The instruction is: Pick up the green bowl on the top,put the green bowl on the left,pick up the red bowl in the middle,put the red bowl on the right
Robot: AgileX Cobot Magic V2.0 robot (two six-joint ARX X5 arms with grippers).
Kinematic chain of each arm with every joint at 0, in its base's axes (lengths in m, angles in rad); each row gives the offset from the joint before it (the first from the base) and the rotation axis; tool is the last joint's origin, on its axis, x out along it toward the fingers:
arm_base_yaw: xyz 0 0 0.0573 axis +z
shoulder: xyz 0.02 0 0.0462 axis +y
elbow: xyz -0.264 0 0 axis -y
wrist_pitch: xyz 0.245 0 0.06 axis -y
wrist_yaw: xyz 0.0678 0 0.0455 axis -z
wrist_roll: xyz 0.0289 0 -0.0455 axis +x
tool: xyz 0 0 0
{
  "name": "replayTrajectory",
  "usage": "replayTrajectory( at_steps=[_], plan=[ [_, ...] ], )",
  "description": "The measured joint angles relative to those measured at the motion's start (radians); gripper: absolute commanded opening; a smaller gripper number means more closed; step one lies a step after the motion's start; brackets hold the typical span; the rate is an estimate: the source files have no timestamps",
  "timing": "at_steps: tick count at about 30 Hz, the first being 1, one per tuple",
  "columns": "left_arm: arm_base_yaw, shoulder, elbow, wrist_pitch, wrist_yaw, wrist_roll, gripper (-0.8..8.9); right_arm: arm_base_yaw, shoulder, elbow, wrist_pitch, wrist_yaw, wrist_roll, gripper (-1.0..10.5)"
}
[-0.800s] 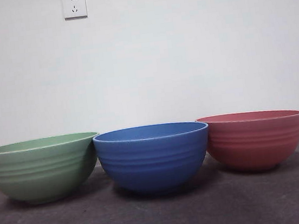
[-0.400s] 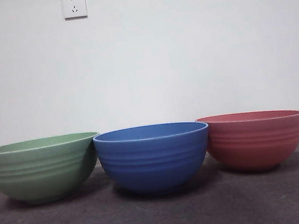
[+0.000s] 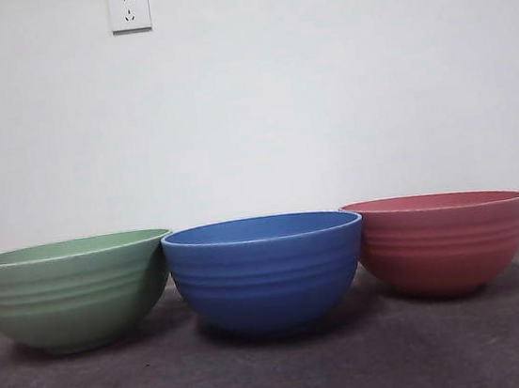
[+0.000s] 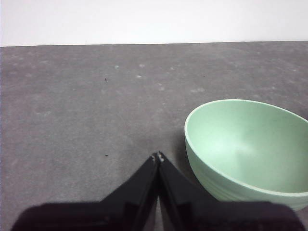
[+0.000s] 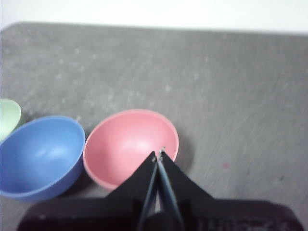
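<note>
Bowls sit unstacked on the counter, green bowl just beside the closed, empty left pincer, red bowl under the closed right pincer; task looks finished, needing only retreat.

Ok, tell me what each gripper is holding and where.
Nothing is held. The left gripper and right gripper are both shut on nothing, above the table.

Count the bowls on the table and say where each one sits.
3, in one row seen from the front: the green bowl at the left end, the blue bowl in the middle, the red bowl at the right end. None stacked; none appears hidden.
</note>
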Motion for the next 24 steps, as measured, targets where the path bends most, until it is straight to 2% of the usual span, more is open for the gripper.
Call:
replayTrajectory(
  at_steps=[4,9,14,24],
  plan=[
    [0.000,0.000,0.000,0.000,0.000,0.000,-0.04,-0.069,-0.080,-0.096,0.142,-0.059,-0.035,-0.2],
    [0.000,0.000,0.000,0.000,0.000,0.000,-0.03,-0.138,-0.174,-0.318,0.325,-0.137,-0.049,-0.2],
    [0.000,0.000,0.000,0.000,0.000,0.000,-0.03,-0.165,-0.244,-0.491,0.439,-0.158,-0.051,-0.2],
    [0.000,0.000,0.000,0.000,0.000,0.000,-0.03,-0.196,-0.296,-0.602,0.467,-0.158,-0.037,-0.2]
  ],
)
